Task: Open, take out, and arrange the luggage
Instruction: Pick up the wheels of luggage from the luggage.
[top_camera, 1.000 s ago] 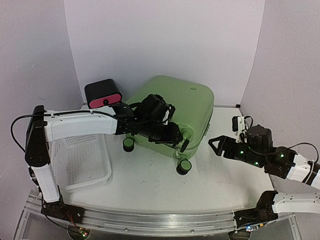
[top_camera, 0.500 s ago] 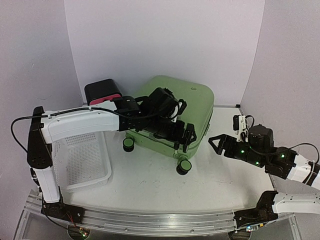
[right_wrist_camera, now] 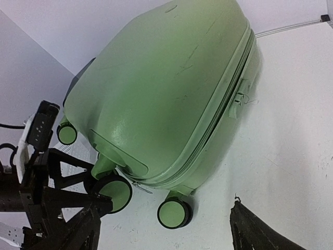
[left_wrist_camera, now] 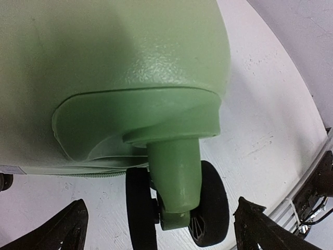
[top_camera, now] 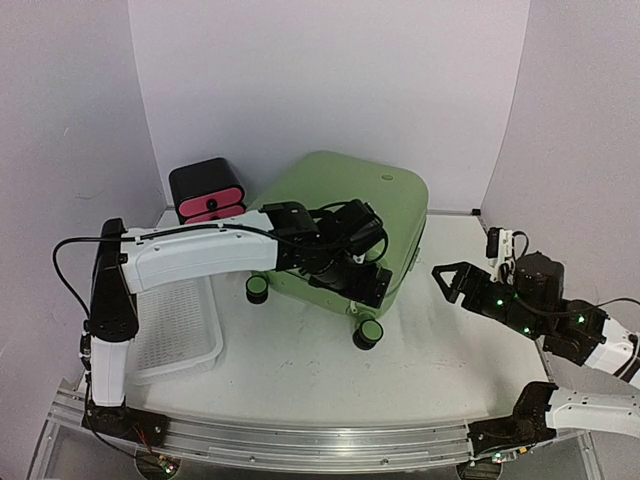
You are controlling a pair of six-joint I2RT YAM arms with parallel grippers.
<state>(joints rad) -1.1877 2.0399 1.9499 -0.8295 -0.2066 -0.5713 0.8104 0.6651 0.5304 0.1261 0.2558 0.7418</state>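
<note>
Left jaws, released astride the luggage (left_wrist_camera: 114,62) wheel (left_wrist_camera: 210,203), should settle on the zipper seam (right_wrist_camera: 208,140) above it; right jaws gape empty nearby.

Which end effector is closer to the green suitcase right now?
Left. The left end effector is at the luggage's near front edge; the right end effector hangs off to its right, clearly apart.

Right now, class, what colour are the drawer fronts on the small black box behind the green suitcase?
Pink drawer fronts on the black box; the top external view shows them best.
</note>
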